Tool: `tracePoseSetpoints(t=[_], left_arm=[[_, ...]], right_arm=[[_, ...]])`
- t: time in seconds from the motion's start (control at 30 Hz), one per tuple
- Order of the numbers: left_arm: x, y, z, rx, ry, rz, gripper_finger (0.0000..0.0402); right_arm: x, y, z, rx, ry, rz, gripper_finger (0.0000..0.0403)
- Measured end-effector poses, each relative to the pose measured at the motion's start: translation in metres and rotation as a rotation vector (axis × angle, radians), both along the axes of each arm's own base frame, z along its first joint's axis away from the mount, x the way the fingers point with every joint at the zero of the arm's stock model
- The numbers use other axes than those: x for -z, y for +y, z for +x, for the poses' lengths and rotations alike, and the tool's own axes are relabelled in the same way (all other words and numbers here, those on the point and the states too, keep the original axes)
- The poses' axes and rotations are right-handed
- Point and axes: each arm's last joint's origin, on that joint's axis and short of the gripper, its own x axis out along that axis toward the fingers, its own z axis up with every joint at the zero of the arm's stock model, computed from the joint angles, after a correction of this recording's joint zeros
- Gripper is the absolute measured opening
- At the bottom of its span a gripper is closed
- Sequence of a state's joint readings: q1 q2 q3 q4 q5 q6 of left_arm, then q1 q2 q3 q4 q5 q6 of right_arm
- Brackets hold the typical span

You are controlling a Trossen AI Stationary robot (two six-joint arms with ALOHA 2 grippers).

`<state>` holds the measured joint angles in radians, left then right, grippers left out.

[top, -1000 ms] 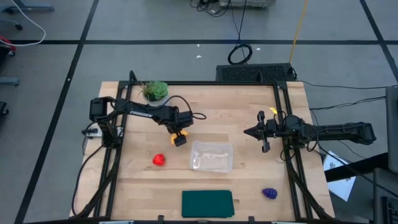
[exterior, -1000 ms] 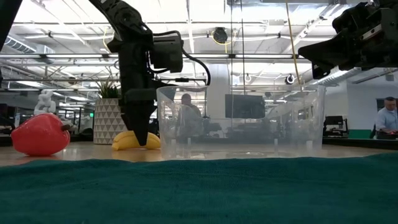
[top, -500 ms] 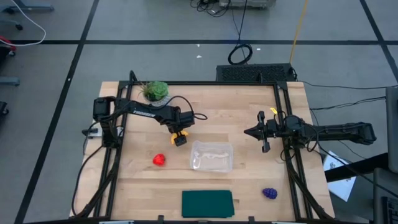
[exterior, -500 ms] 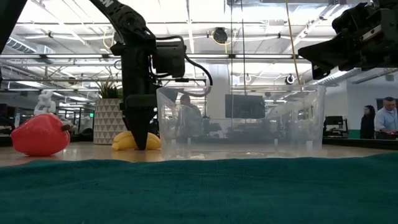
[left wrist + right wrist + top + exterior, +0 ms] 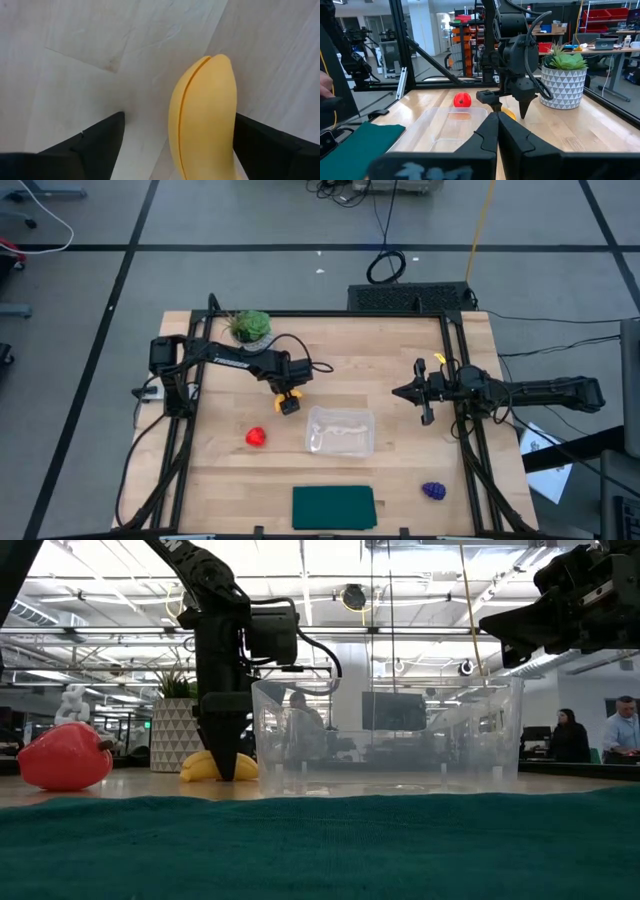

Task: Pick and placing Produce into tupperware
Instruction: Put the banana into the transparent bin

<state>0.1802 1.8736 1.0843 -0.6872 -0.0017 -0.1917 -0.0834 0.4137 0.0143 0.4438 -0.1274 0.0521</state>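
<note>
The yellow banana [image 5: 283, 393] lies on the table just left of the clear tupperware [image 5: 340, 430]. My left gripper [image 5: 289, 403] points straight down over it and is open. In the left wrist view its fingers stand on either side of the banana [image 5: 205, 115], which sits close to one finger [image 5: 270, 145]. The red round fruit [image 5: 256, 437] rests on the table to the tupperware's left. The purple grape bunch [image 5: 433, 491] sits near the front right corner. My right gripper [image 5: 397, 392] hangs shut above the table's right side. My left gripper comes from above with its fingers across the banana's end [image 5: 220, 75]. One finger stands right against the banana's side; I cannot tell whether it touches. The banana lies flat on the table.
A dark green mat [image 5: 333, 506] lies at the near edge, in front of the tupperware. A potted plant [image 5: 249, 326] stands at the far left corner. Black frame rails run along both table sides. People move in the room behind.
My left gripper has sunk a little over the banana and then kept still. The banana, the fruit and the tupperware have stayed in place.
</note>
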Motion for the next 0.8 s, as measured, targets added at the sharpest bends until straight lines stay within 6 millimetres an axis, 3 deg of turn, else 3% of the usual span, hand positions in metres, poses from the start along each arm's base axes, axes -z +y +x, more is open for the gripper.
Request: tracePoseSetpoints(t=[0.4, 0.8], left_arm=[[-0.004, 0.001, -0.002, 0.017, 0.009, 0.002, 0.0248], [-0.037, 0.003, 0.002, 0.032, 0.031, 0.054, 0.0194]], right_arm=[[0.0, 0.0, 0.0, 0.0, 0.0, 0.0, 0.0], [0.0, 0.0, 0.0, 0.0, -0.001, 0.0, 0.0]])
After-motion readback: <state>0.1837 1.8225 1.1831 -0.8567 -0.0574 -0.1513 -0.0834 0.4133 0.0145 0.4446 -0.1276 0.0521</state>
